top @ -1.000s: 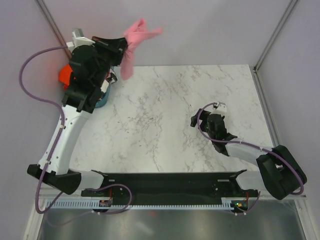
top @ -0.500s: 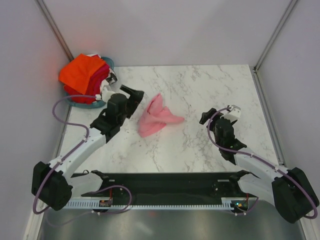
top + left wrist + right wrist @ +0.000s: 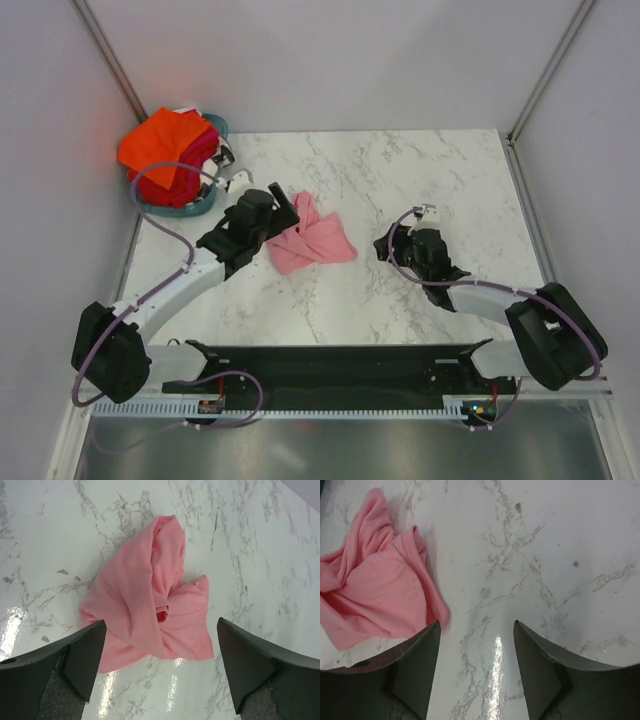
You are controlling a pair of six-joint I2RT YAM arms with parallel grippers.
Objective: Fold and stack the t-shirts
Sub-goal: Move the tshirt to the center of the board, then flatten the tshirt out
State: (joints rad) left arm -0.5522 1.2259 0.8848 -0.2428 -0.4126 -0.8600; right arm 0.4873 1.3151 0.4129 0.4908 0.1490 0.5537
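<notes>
Left gripper (image 3: 161,621) hangs directly over the light pink t-shirt (image 3: 145,605) with its jaws spread wide and nothing between them; one finger stands at the garment's 9 o'clock edge and the other past its 3 o'clock edge. Right gripper (image 3: 476,622) is likewise spread and empty, low over bare marble table (image 3: 430,170), with the pink shirt off at its 10 o'clock. In the overhead view this gripper sits at about 3 o'clock from the shirt, near it but not touching.

The pink shirt lies on the table a little toward 9 o'clock of the middle. It is a crumpled heap: layers twisted over one another, a long lobe pointing to 12 o'clock, no sleeve or hem laid flat. Nothing about it counts as folded.

At the table's 10 o'clock corner the teal basket (image 3: 217,125) holds the bright orange t-shirt (image 3: 160,140) on top, with red and magenta cloth (image 3: 196,160) bunched under it, presumably the other shirts.

By my reading the task has barely begun. One shirt is out on the table, none is spread, none is folded, and no stack exists. What remains is flattening and folding the pink one, then doing the same for each garment in the basket and piling them
</notes>
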